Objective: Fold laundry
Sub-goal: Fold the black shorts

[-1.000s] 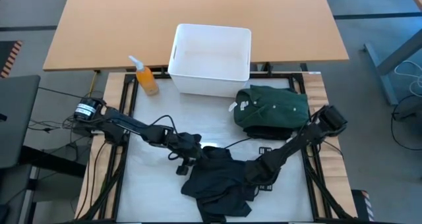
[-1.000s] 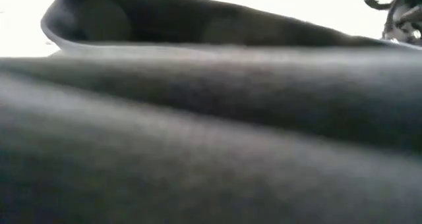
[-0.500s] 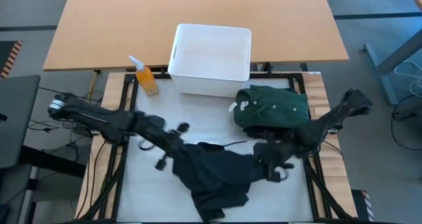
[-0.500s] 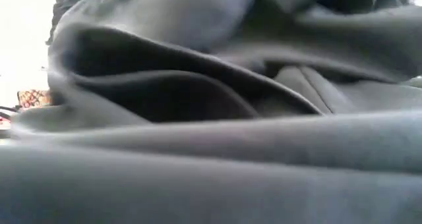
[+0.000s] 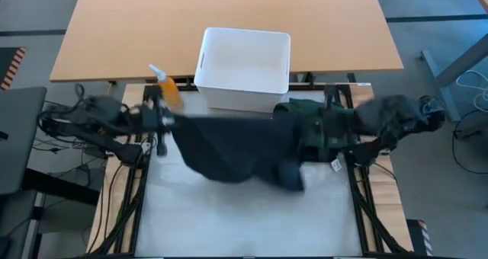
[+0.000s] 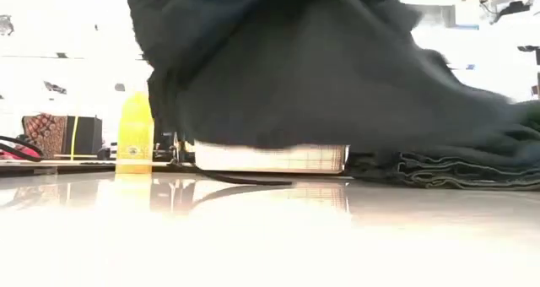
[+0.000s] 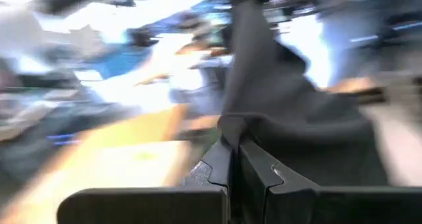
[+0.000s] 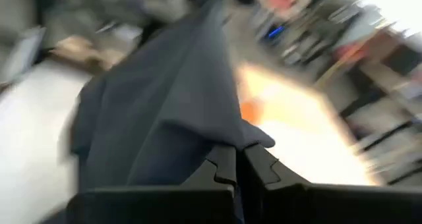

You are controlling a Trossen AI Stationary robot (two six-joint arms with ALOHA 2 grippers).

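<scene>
Black shirt (image 5: 232, 148) hanging stretched between your two grippers, just in front of the bin (image 5: 244, 65).

You are holding the shirt by its two top corners: the left gripper (image 7: 235, 159) is clamped on one corner to the left of the bin's front edge, the right gripper (image 8: 232, 159) is clamped on the other to the bin's right, and in both wrist views a pinch of cloth is sticking out between closed fingers. Gripping wide apart like this is letting the cloth drop open and flat, probably so you can lay it down smooth for folding. From table level its hem is clearing the table (image 6: 253, 236) in front of the bin. The green garment (image 5: 320, 122) is lying folded to the bin's right, under your right arm, likely set aside as done. The orange bottle (image 5: 169, 91) is standing at the bin's left, close to your left gripper, so be watching it.
</scene>
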